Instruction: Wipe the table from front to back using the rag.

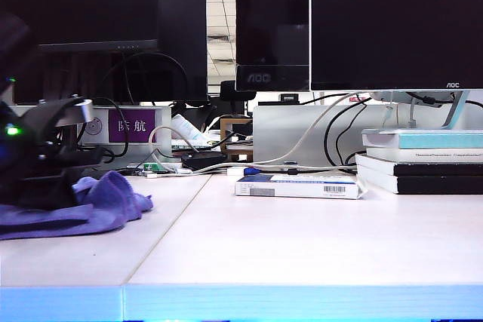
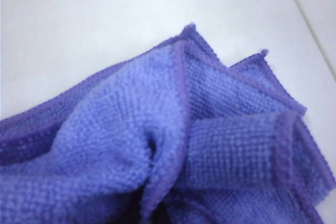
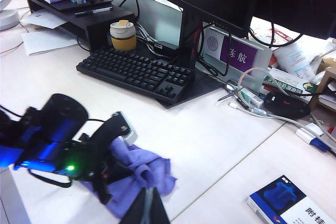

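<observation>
One left pincer (image 3: 113, 153) clamped on rag (image 3: 139, 174)

Along the back edge of the desk you have a row of dark monitors (image 1: 396, 24), one marked AOC. At the right end, a stack of books (image 1: 423, 160) sits under a monitor stand. Just left of it lies a flat blue-and-white box (image 1: 298, 185) with a barcode. Toward the back left, a black keyboard (image 3: 139, 73) rests beside a yellow-lidded cup (image 3: 123, 35). A purple sign (image 3: 239, 54) stands behind loose white cables (image 1: 302, 148).
</observation>
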